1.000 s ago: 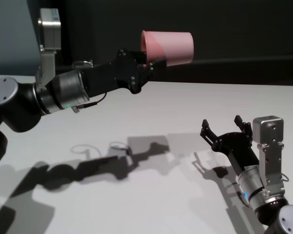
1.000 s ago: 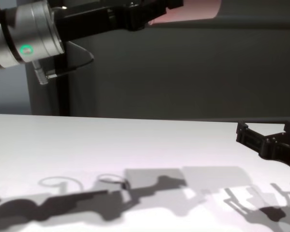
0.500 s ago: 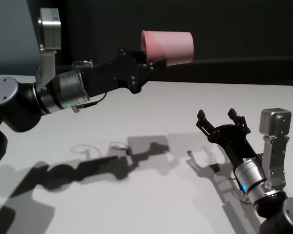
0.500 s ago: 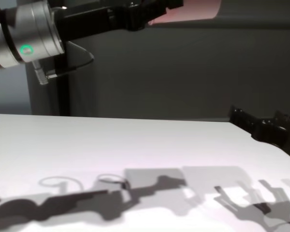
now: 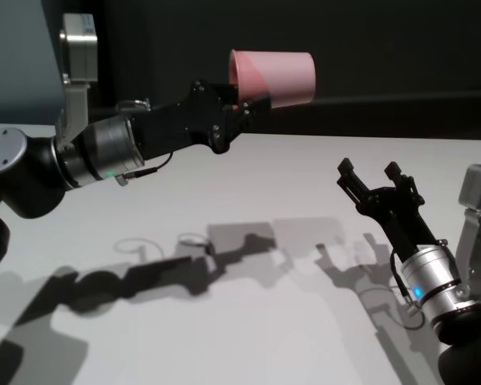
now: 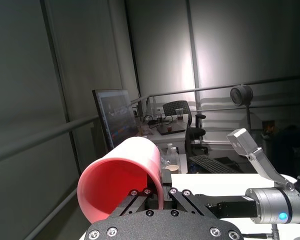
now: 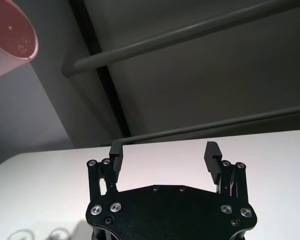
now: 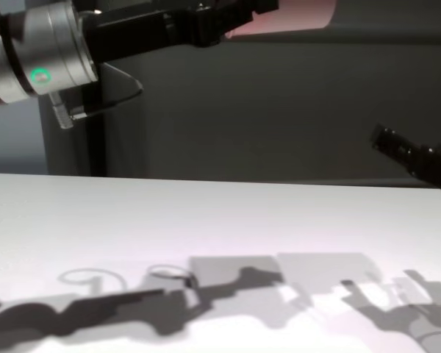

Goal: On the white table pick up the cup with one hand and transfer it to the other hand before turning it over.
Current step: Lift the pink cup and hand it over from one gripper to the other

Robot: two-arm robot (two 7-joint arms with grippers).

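The salmon-pink cup (image 5: 276,76) lies on its side high above the white table (image 5: 305,168), its base to the right. My left gripper (image 5: 242,98), on the green-lit arm, is shut on the cup's rim (image 6: 150,180). The cup (image 6: 121,175) is at the lower left of the left wrist view, mouth toward the camera. Low at the right, my right gripper (image 5: 370,174) on the blue-lit arm stands open and empty, pointing up and back. In the right wrist view its fingers (image 7: 117,159) are spread wide, with the cup (image 7: 10,37) far off in the corner.
A dark wall rises behind the table's far edge (image 5: 369,138). Arm shadows (image 5: 184,269) fall across the tabletop. In the chest view the left arm (image 8: 51,59) runs along the top and the right gripper's tip (image 8: 415,158) shows at the right.
The right arm has risen and swung to the right, its open gripper now higher and tilted upward. The left arm and the cup have stayed still.
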